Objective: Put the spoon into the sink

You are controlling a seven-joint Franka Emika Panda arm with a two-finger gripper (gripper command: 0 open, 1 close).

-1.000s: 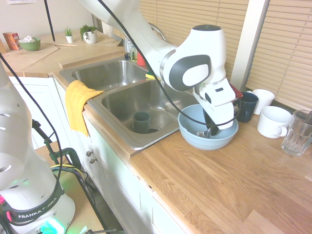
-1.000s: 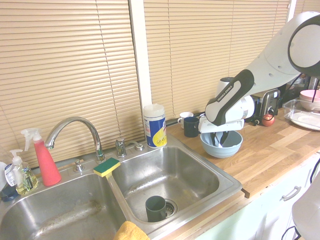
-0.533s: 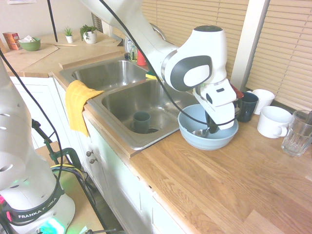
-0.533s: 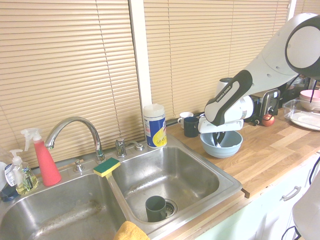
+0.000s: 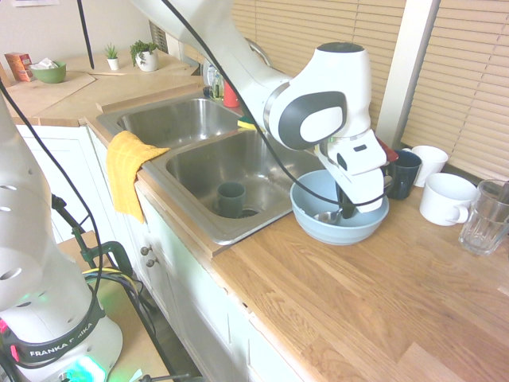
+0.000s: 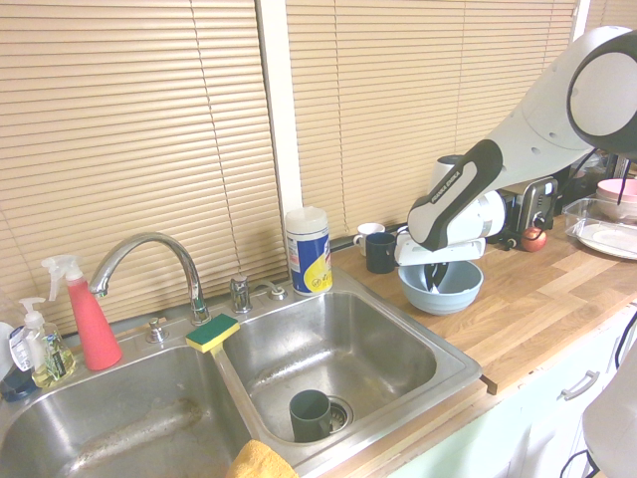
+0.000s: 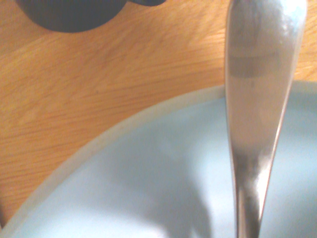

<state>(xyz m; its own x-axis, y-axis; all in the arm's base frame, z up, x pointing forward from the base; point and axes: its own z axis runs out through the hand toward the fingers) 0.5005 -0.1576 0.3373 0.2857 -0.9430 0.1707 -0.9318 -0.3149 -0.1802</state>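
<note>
Gripper (image 5: pixel 343 213) closed on spoon (image 7: pixel 257 99) handle, down inside blue bowl (image 5: pixel 306 213) beside sink (image 5: pixel 199 171). Grasp done; lift and transfer into sink remain

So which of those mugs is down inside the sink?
The dark grey mug, standing upright by the drain; the navy mug and white mugs sit on the counter.

A silver-grey spoon (image 7: pixel 257 99) in a light blue bowl (image 5: pixel 314 216), beside the shiny grey sink (image 5: pixel 199 163).
</note>
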